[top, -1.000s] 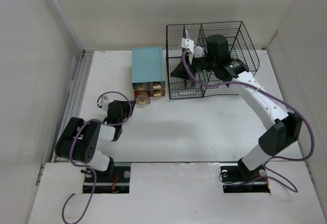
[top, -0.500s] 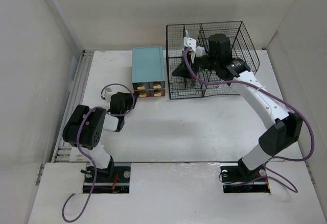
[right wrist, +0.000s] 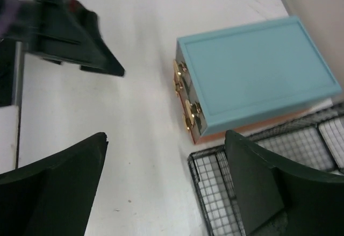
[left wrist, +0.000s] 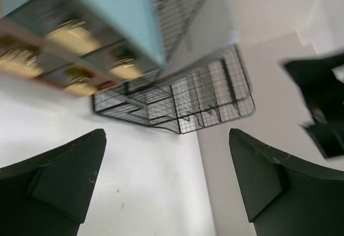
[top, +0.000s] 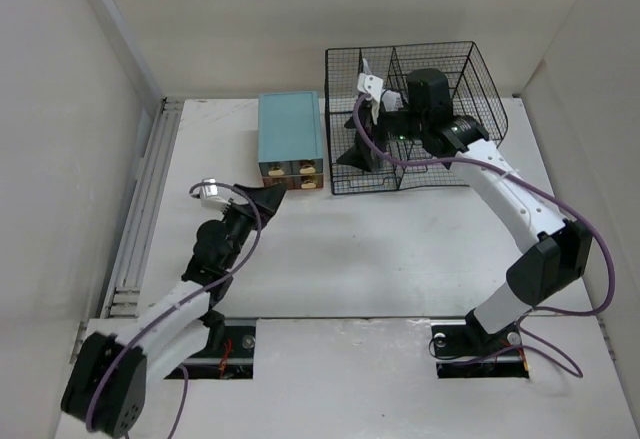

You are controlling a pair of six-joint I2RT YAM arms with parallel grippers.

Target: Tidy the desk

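The desk [top: 400, 249] is a white tabletop with a grey rail [top: 140, 219] along its left edge. My left gripper [top: 265, 197] hovers just in front of the teal-topped drawer box [top: 292, 137], open and empty. In the left wrist view, only bare desk [left wrist: 156, 193] lies under the left gripper [left wrist: 166, 177]. My right gripper [top: 356, 149] hangs open and empty over the front left corner of the black wire rack [top: 430, 109]. Below the right gripper [right wrist: 164, 187] in the right wrist view are that rack's corner [right wrist: 215, 198] and the drawer box [right wrist: 258, 80].
The drawer box's gold-handled drawer fronts [top: 292, 171] sit flush. The wire rack [left wrist: 183, 101] stands right beside the box [left wrist: 80, 21]. White walls close in the desk on the left, back and right. My left gripper [right wrist: 75, 37] shows in the right wrist view.
A bottom drawer that stuck out a second ago now sits flush. The left arm has risen and its gripper has opened. The right gripper has opened over the rack, hardly moving.
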